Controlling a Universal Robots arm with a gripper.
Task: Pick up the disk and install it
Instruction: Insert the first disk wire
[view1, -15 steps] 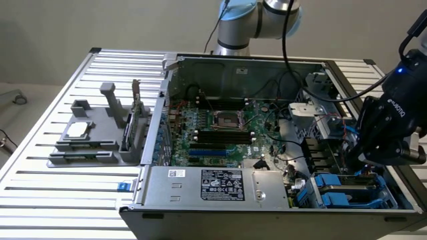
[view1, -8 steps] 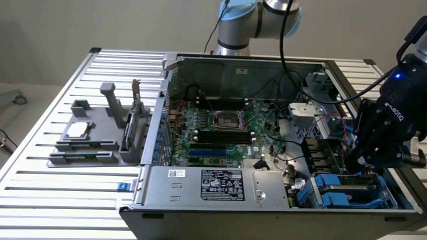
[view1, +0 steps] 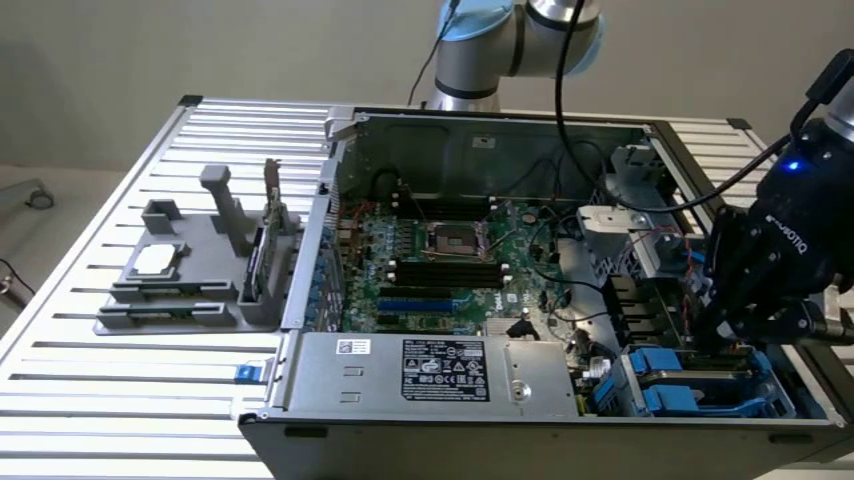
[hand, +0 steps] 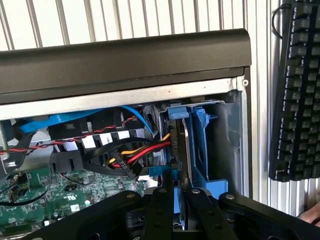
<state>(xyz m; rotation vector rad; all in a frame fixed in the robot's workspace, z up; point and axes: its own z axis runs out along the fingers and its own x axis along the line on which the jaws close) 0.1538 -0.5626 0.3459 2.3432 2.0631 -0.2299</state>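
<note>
The black two-fingered gripper (hand: 177, 197) is clenched on the silver-grey metal disk (hand: 182, 150), held upright on edge and part-seated in the blue plastic drive cage (hand: 207, 150). Risk: tilt could jam it against the cage rails or snag the red-and-yellow power cable (hand: 142, 150) just beside it.
</note>
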